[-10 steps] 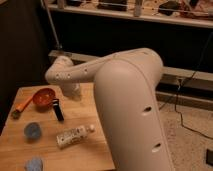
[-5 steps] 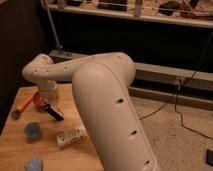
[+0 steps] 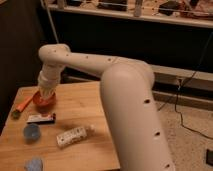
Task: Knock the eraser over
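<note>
One camera looks down from high behind the arm [image 3: 125,95], close to it, facing the desk [image 3: 82,107] and its far edge; the gripper [image 3: 46,92] hangs near the far left corner.

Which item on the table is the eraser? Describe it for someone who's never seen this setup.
On the light wooden table, look near the left edge, just below the orange bowl where the gripper hangs. The eraser lies flat: a small black block with a white face, darker and shorter than the white capped bottle.
</note>
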`<state>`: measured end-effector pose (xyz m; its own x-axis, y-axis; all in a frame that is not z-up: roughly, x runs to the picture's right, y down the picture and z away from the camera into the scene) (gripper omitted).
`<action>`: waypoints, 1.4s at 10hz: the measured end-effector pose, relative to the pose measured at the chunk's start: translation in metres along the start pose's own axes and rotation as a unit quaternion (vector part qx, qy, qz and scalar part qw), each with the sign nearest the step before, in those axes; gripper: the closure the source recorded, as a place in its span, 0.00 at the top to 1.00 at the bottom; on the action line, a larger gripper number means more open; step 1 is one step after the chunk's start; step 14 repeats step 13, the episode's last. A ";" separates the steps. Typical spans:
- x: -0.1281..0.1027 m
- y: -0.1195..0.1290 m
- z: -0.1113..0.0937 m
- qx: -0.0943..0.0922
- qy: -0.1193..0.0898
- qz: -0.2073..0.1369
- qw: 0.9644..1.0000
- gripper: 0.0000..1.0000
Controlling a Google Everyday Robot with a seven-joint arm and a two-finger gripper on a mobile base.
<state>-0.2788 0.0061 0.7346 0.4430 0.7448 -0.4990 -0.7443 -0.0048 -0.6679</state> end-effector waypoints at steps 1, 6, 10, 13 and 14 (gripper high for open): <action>0.003 -0.016 -0.014 0.000 -0.005 0.010 1.000 0.04; 0.005 -0.029 -0.025 0.001 -0.009 0.018 1.000 0.04; 0.005 -0.026 -0.024 0.001 -0.008 0.016 1.000 0.04; 0.005 -0.027 -0.024 0.001 -0.008 0.017 1.000 0.04; 0.005 -0.027 -0.024 0.001 -0.008 0.017 1.000 0.04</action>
